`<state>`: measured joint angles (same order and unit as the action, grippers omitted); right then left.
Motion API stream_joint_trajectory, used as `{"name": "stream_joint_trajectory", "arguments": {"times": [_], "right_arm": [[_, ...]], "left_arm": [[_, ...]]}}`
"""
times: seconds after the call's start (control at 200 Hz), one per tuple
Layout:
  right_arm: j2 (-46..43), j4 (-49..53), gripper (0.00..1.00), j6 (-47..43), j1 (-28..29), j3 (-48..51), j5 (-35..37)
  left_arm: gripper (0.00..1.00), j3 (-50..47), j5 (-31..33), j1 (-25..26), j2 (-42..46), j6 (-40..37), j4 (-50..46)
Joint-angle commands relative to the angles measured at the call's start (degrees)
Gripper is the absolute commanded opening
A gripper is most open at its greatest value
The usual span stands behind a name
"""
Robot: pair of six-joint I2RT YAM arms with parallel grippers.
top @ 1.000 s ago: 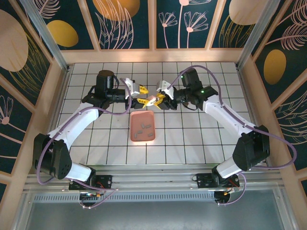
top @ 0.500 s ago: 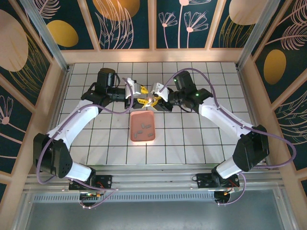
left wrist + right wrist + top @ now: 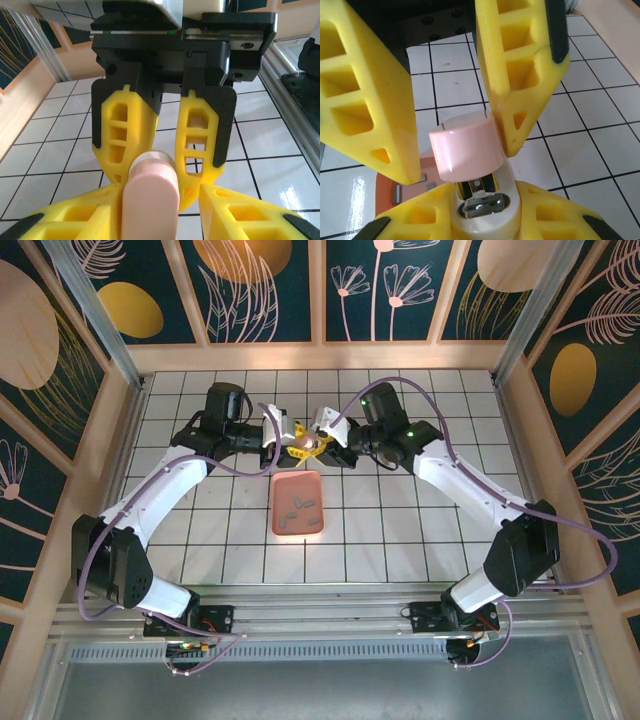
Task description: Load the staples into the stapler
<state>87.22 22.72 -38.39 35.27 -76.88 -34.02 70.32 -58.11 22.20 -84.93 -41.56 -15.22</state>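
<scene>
Left gripper point(image 3: 150, 217) has slid in and narrowed around the stapler's point(image 3: 466, 150) pink top, one finger touching and the other just off, so it's not clamped yet. Right gripper point(image 3: 480, 220) pinches the white base over the tray point(image 3: 278, 525). The staples point(image 3: 303, 506) lie in it, so I'd guess popping it open comes first.

A robotics lab test cell, not a home or shop. The table point(image 3: 400, 530) is a white board ruled in a black grid, boxed in by a wooden frame point(image 3: 320, 355) and metal posts point(image 3: 95, 310). Printed panels point(image 3: 270, 290) of leaves and flowers form a backdrop. Two white robot arms point(image 3: 160, 490) trailing purple cables point(image 3: 590, 530) are bolted to an aluminium rail point(image 3: 320, 625) along the table's near edge.
</scene>
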Motion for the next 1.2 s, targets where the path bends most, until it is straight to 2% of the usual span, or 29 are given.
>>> {"name": "stream_joint_trajectory", "arguments": {"times": [0.0,0.275,0.425,0.656,0.926,1.196], "right_arm": [[0.65,0.31,0.14,0.69,0.51,-2.33,0.01],[0.7,0.4,0.14,0.58,0.53,-2.4,-0.26],[0.45,0.33,0.14,0.08,0.42,-1.6,-0.47],[-5.21,-8.45,0.15,0.29,-3.53,9.58,-6.89],[-10.77,-22.4,0.16,7.09,-10.39,23.24,-14.92],[-11.64,-36.21,0.22,17.88,-12.34,33.43,-17.18]], "left_arm": [[0.41,1.97,-2.54,0.29,-0.57,0.09,0.9],[0.3,2.27,-3.39,0.32,-0.77,0.12,0.7],[0.14,3.03,-3.51,0.3,-0.97,0.24,0.37],[0.0,4.38,-5.41,0.3,-0.94,2.14,1.08],[0.0,4.2,-8.46,0.3,-0.33,6.97,6.07],[0.0,4.72,-9.38,0.3,-0.01,10.53,9.65]]}}
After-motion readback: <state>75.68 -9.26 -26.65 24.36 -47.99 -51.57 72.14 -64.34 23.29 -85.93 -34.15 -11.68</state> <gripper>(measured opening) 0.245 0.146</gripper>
